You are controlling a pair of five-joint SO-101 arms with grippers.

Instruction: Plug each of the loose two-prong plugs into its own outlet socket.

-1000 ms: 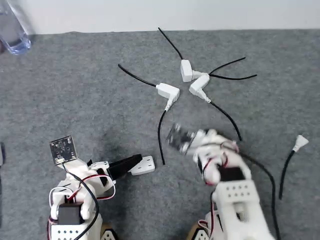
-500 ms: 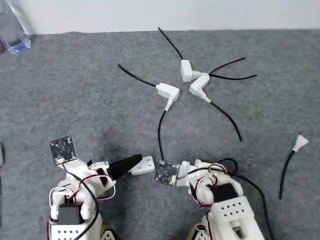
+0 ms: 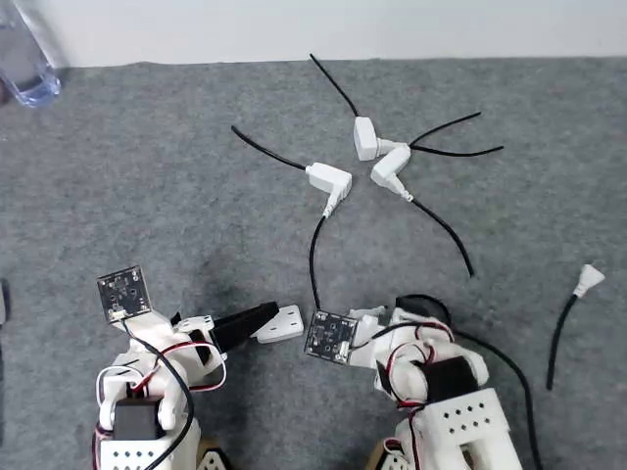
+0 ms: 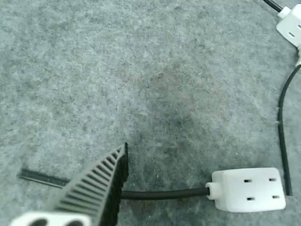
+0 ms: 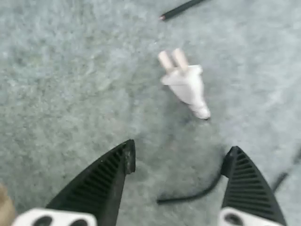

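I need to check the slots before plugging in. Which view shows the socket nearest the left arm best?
The left wrist view: the socket lies close, slot face up, with four slots and its cord clear. The high view shows it small, its slots hard to make out.

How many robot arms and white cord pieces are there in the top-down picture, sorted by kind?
Robot arms: 2, left arm and right arm
Angled white connectors in the far cluster: 3
Socket block by the left arm: 1
Lone plug: 1
Total: 7
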